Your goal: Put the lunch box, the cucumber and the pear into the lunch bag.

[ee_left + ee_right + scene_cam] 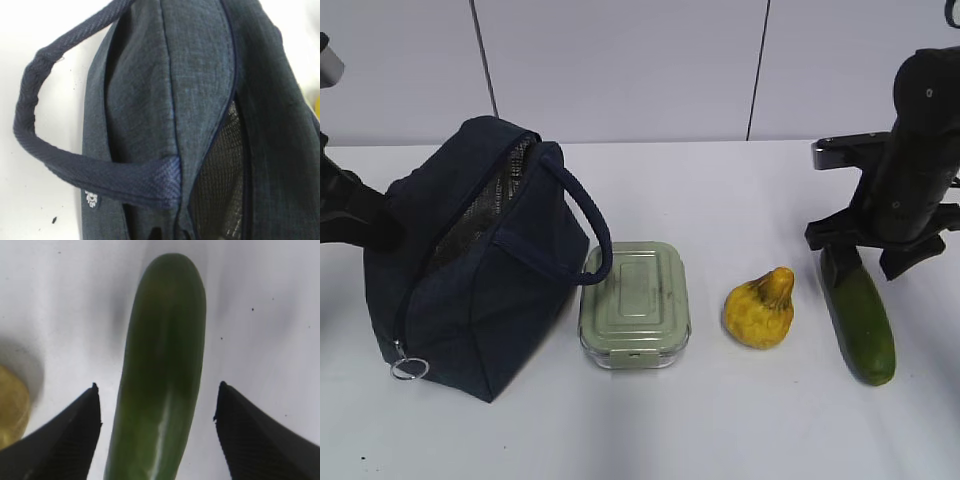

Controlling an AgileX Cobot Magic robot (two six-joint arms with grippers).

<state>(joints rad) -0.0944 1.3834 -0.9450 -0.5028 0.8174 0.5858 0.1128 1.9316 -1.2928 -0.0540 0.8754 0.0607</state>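
cucumber (162, 370) between spread fingers (65, 440) (untouched), pear (10, 410) left

Lunch bag (470, 270): matt, coarse-woven navy cloth with ribbed webbing handles (60, 165), silvery mesh-like lining and a shiny metal ring pull (409, 369). Lunch box (634, 306): clear glossy base under a satin, ridged sage lid. Cucumber (162, 375): smooth, glossy dark-green skin. Pear (761, 308): bumpy, dull yellow-orange skin. Counter (720, 420): smooth white surface. Right gripper (157, 432): matt black, finely textured fingers.
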